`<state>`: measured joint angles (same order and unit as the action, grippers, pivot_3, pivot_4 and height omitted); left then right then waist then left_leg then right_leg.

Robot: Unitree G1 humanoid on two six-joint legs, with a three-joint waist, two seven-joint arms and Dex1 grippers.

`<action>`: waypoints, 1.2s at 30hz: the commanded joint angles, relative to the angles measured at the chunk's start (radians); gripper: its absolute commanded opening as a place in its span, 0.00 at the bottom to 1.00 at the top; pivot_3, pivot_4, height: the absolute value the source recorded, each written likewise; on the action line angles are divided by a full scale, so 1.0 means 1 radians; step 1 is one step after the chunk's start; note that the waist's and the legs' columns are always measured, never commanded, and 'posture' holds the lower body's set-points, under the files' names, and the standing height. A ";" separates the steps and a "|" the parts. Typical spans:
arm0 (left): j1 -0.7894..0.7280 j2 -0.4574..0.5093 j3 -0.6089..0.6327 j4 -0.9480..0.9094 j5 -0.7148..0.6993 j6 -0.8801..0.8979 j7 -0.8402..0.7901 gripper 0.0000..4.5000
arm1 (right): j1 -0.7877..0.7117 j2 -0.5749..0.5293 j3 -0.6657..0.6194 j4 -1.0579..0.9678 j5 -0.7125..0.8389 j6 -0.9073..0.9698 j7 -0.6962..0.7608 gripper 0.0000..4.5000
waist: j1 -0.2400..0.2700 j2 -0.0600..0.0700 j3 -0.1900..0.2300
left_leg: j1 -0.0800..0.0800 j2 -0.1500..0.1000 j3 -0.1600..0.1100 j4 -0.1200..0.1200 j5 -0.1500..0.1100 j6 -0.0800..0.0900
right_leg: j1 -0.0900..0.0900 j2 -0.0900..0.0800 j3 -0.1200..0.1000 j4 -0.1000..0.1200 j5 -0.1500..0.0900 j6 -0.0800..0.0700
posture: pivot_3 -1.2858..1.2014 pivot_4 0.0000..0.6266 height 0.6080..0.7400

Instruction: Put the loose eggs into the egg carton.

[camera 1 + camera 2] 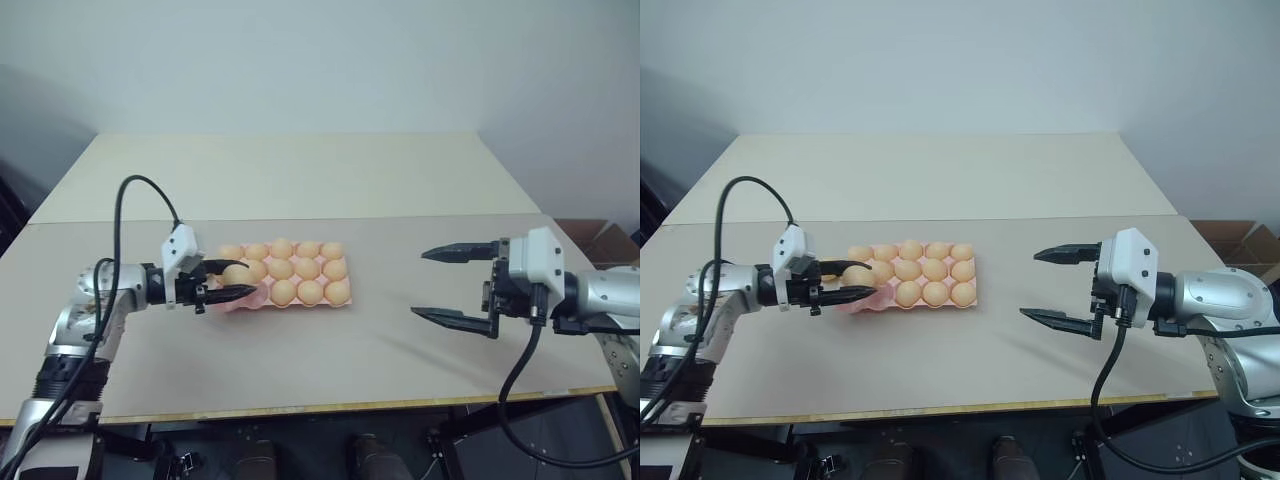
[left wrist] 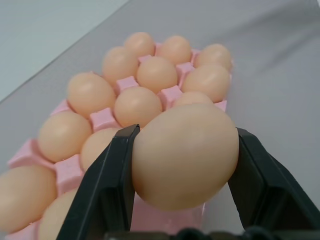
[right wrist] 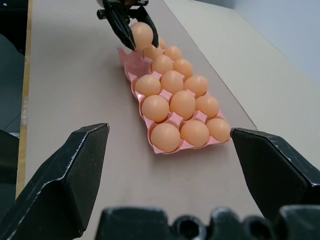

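The pink egg carton [image 1: 300, 306] lies on the table left of centre, with several pale orange eggs [image 1: 296, 268] in its cups. My left gripper [image 1: 240, 279] is half open and opening, with one loose egg [image 2: 185, 155] still between its fingers just above the carton's left end, over the near corner. In the right wrist view that egg [image 3: 142, 34] hangs at the carton's [image 3: 160, 149] far end. My right gripper [image 1: 420, 284] hovers to the right of the carton, well apart from it. It is open wide with nothing between its fingers [image 3: 65, 175].
The carton rests on a grey-brown tabletop [image 1: 380, 360] whose front edge runs near the bottom of the head views. A lighter beige table [image 1: 300, 170] adjoins it behind. A cardboard box [image 1: 603, 238] stands off the table at the far right.
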<state>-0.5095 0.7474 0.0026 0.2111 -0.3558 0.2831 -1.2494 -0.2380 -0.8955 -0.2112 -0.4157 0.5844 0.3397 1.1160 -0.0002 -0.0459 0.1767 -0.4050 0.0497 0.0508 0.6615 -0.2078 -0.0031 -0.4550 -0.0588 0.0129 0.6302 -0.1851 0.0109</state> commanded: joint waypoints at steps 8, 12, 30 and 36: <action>-0.043 0.029 0.046 0.014 0.000 -0.026 -0.013 0.99 | 0.031 -0.011 -0.050 -0.065 0.029 0.013 -0.034 1.00 | -0.006 0.000 0.000 | -0.001 0.000 0.000 0.000 0.000 0.000 | 0.000 0.000 0.000 -0.001 0.000 0.000 | 0.52 0.24 1.00; 0.003 0.067 0.115 -0.035 -0.045 0.004 -0.016 0.99 | 0.029 -0.008 -0.044 -0.059 0.026 0.008 -0.033 1.00 | -0.013 0.000 0.000 | 0.000 0.000 0.000 0.000 0.000 0.000 | 0.000 0.000 0.000 0.000 0.000 0.000 | 0.52 0.24 1.00; 0.648 0.224 0.723 -0.303 -0.231 0.138 -0.028 0.99 | -0.020 -0.014 -0.020 0.055 0.012 -0.016 0.046 1.00 | -0.002 0.000 0.000 | 0.001 0.002 0.001 0.000 0.000 0.000 | -0.001 -0.002 -0.001 -0.001 -0.004 -0.007 | 0.52 0.24 1.00; 0.652 0.188 0.700 -0.365 -0.254 0.161 0.028 0.99 | -0.050 -0.008 -0.002 0.076 0.007 -0.024 0.062 1.00 | 0.001 0.000 0.000 | 0.000 0.002 0.001 0.000 0.000 -0.001 | -0.001 -0.001 -0.001 -0.002 -0.004 -0.007 | 0.52 0.24 1.00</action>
<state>0.1449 0.9357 0.6896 -0.1263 -0.5903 0.4398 -1.2341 -0.2753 -0.8976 -0.2045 -0.3326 0.5905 0.3355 1.1728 0.0012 -0.0461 0.1766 -0.4050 0.0514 0.0515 0.6608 -0.2082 -0.0037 -0.4563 -0.0601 0.0120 0.6284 -0.1893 0.0042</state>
